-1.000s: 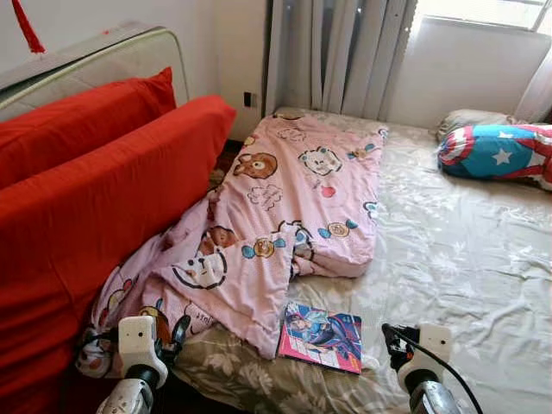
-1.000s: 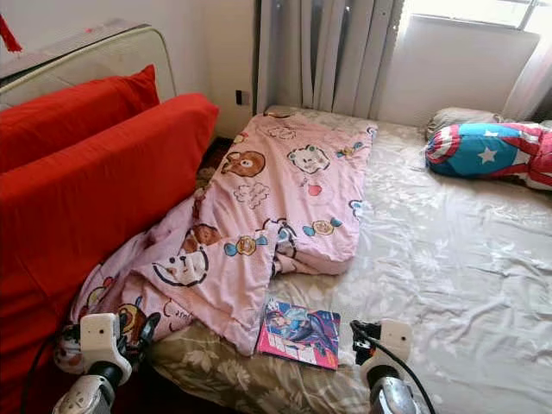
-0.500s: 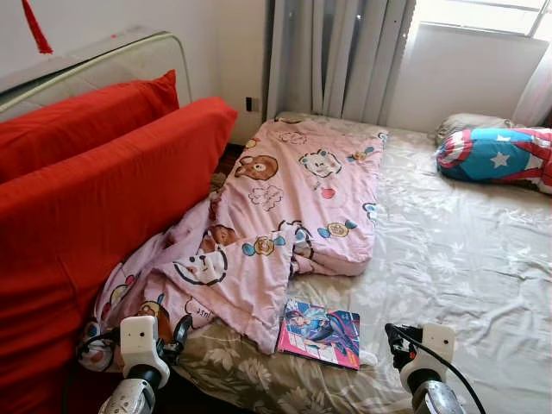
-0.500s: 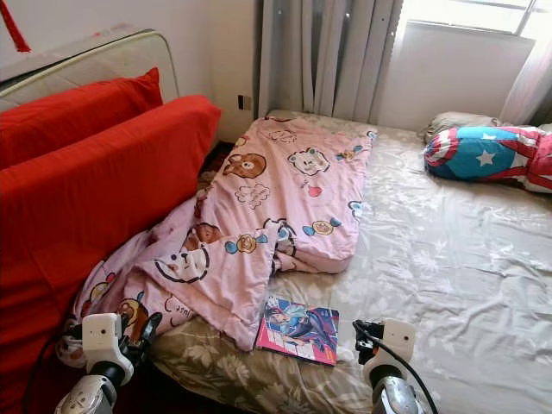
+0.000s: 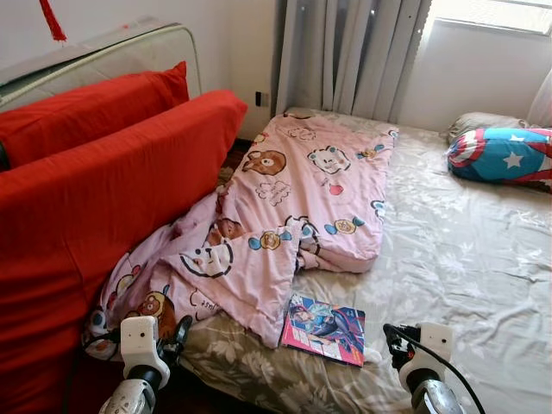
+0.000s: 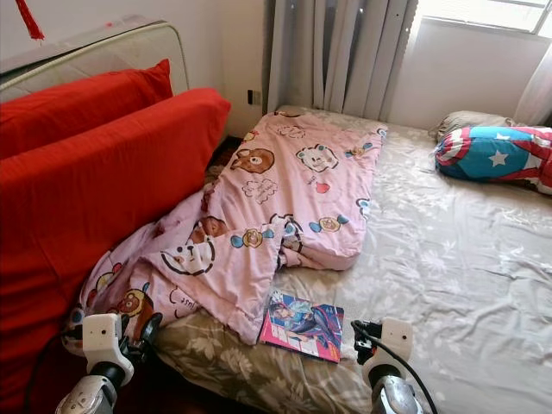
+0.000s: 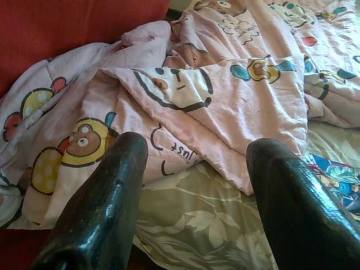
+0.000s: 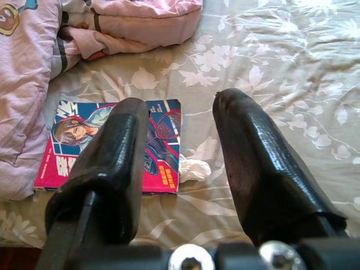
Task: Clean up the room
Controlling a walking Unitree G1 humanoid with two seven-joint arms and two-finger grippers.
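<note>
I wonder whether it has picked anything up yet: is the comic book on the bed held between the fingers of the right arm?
No, the comic book lies flat on the bedsheet beyond the open, empty fingers of the right gripper.

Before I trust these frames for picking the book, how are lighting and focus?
Left eye view: even daylight, window blown out, book sharp. Right wrist view: book clear, right end effector fingers close and soft. Left wrist view: blanket readable, left end effector fingers glossy, blurred.
</note>
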